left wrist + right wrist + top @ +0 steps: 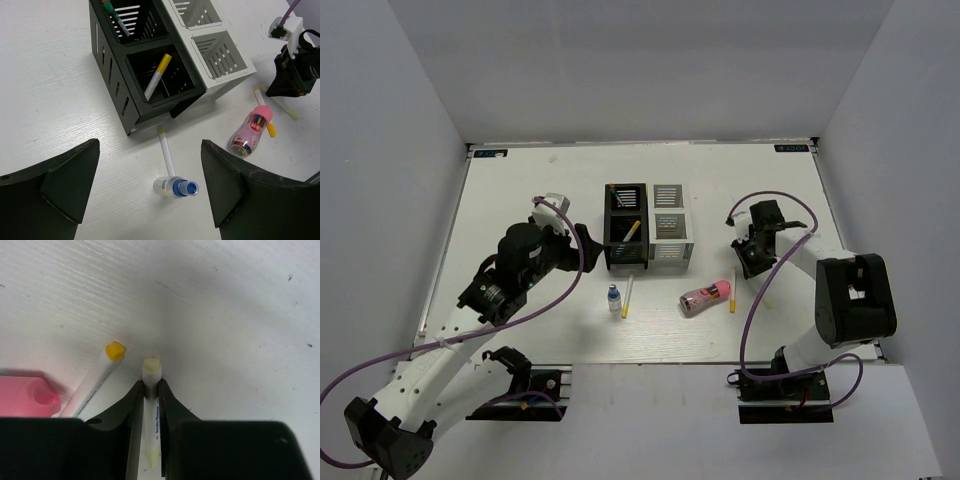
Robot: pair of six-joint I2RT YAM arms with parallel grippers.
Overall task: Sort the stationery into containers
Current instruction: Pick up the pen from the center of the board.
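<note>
Right end effector [151, 390] pinches a white pen [151, 371] lying on the counter [225, 315]; blue print on its barrel is too small to read. Just to its left lies a yellow-capped pen [102, 375], beyond that the pink cylinder [25, 397]. Left end effector [150, 175] gapes wide, holding nothing.

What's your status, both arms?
Left jaws open, above blue-capped bottle. Right jaws shut on pale-capped pen, flat on table. Yellow-capped pen and pink cylinder close beside it.
</note>
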